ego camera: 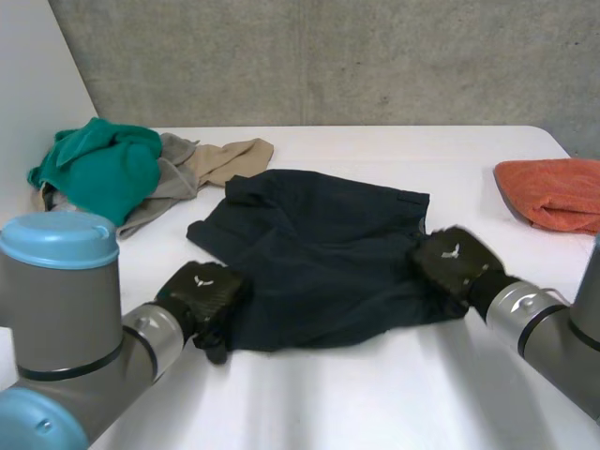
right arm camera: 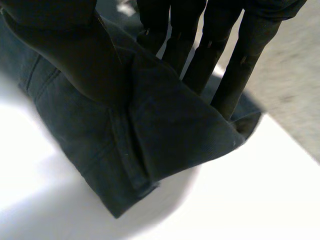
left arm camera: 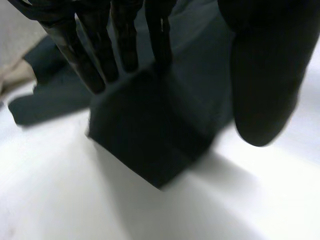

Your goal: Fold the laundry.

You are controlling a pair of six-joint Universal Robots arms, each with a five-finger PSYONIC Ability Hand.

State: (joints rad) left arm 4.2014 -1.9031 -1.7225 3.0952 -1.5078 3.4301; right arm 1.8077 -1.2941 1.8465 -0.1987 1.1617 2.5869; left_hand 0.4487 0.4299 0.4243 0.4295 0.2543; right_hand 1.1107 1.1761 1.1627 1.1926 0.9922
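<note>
The left hand (ego camera: 202, 292) is open at the dark shorts' seven o'clock, the right hand (ego camera: 453, 261) apparently pinching them at four, for folding.

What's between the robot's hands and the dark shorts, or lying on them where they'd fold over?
Nothing visible. The right hand pinches the dark shorts at their near right corner, the left hand is open at the near left one, and nothing lies on them. The clothes pile and orange towel sit off to the sides.
</note>
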